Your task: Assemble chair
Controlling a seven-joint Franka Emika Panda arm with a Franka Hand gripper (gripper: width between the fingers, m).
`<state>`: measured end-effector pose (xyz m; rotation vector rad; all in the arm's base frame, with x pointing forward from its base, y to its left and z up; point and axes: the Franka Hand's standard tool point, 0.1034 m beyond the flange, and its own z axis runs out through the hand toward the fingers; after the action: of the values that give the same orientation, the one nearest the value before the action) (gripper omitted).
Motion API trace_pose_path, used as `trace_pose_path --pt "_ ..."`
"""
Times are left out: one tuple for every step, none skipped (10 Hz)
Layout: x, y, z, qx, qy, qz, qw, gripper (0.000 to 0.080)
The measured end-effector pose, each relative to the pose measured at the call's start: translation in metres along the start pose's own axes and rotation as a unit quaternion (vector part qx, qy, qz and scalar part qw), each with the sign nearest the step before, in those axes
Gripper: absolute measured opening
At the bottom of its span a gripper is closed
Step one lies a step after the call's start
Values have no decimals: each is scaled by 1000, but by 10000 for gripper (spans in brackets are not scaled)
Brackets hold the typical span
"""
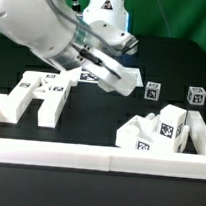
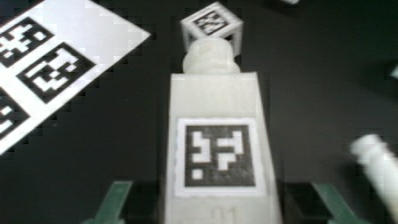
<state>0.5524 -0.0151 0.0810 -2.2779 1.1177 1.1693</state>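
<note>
My pincer [image 2: 222, 206] is closed narrow on a chair bar [image 2: 217, 110]. One finger [image 2: 118, 200] stands at each long side of the bar, and the bar's square tag sits just ahead of the fingertips. The bar extends straight away from my pincer. Past its far end lies a small tagged block [image 2: 210, 22]; whether the two touch I cannot tell. The marker board [image 2: 54, 60] lies flat beside the bar, apart from it. In the exterior view, a group of chair bars [image 1: 43, 94] lies below my pincer toward that view's left. A pile of chair pieces [image 1: 159, 131] lies toward that view's right. Both lie well apart from the pincer, near the border wall [image 1: 97, 156].
</note>
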Motion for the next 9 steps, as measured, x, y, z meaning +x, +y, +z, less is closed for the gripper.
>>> trace_pose_path --pt "6 -11 -6 -6 3 -6 1000 294" --pt "10 -14 -7 3 23 -10 1000 294" --pt "9 -12 -6 3 21 -8 1000 294" --pt "13 -15 -8 7 35 -8 999 294" --pt "19 -22 -13 13 83 -14 996 294" --pt "15 -24 -13 13 106 -18 994 294" --pt "13 -29 -20 3 145 -32 989 294" --pt "4 -39 -27 -9 172 -52 984 294" --pt "-4 -52 -36 -9 205 -69 976 294"
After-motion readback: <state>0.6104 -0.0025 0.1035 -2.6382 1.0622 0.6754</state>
